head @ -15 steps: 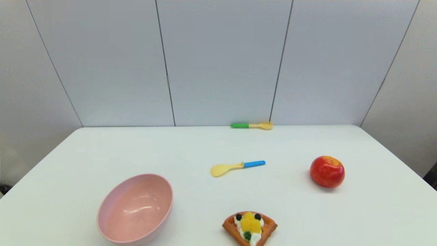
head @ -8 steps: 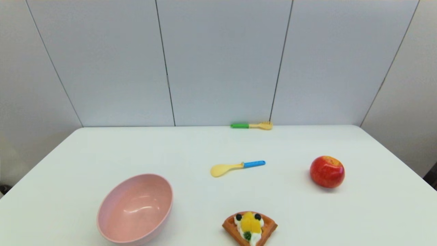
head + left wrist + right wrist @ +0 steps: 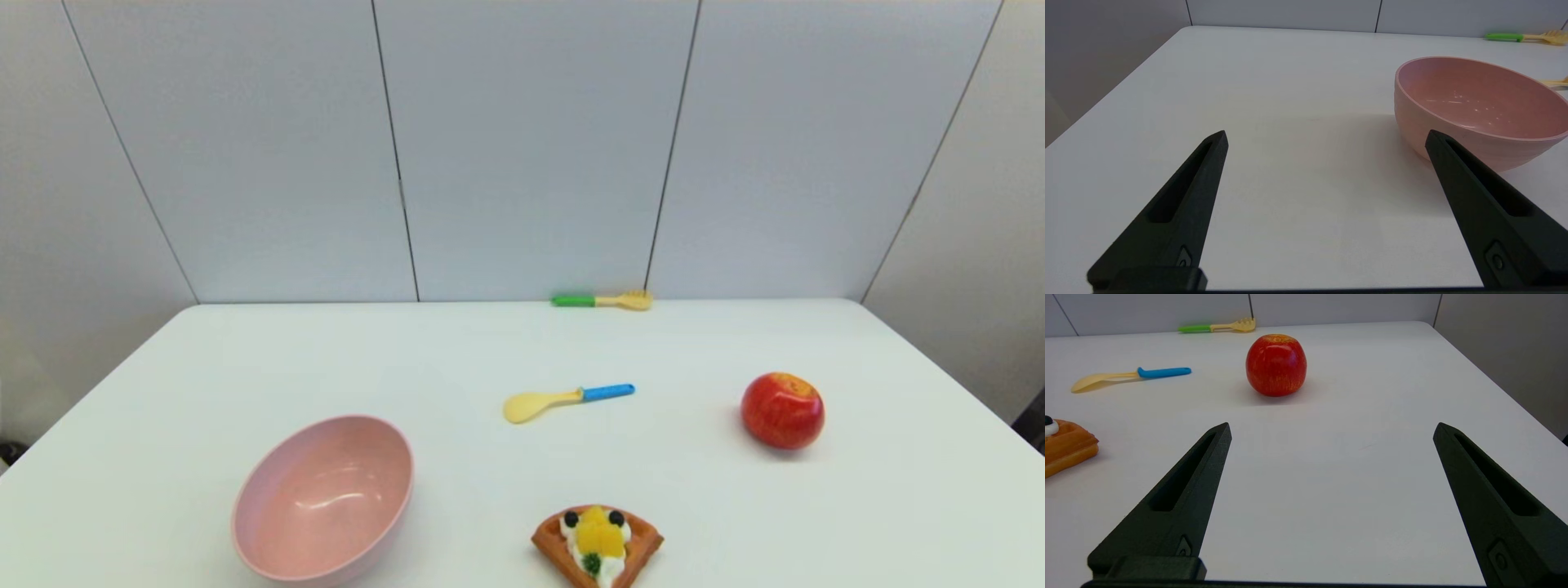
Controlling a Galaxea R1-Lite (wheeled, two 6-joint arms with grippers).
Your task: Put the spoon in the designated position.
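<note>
The spoon (image 3: pixel 566 399), with a pale yellow bowl and blue handle, lies flat near the middle of the white table, its bowl pointing left; the right wrist view shows the spoon (image 3: pixel 1128 376) beyond the waffle. Neither arm shows in the head view. My left gripper (image 3: pixel 1326 138) hovers open over bare tabletop at the table's near left, beside the pink bowl. My right gripper (image 3: pixel 1331 428) stands open over bare tabletop at the near right, with the apple ahead of it. Both hold nothing. The designated position carries no marking that I can see.
A pink bowl (image 3: pixel 324 498) sits front left, a toy waffle (image 3: pixel 598 545) at the front middle, a red apple (image 3: pixel 782 410) to the right. A green-handled yellow fork (image 3: pixel 602 300) lies at the table's far edge against the grey wall panels.
</note>
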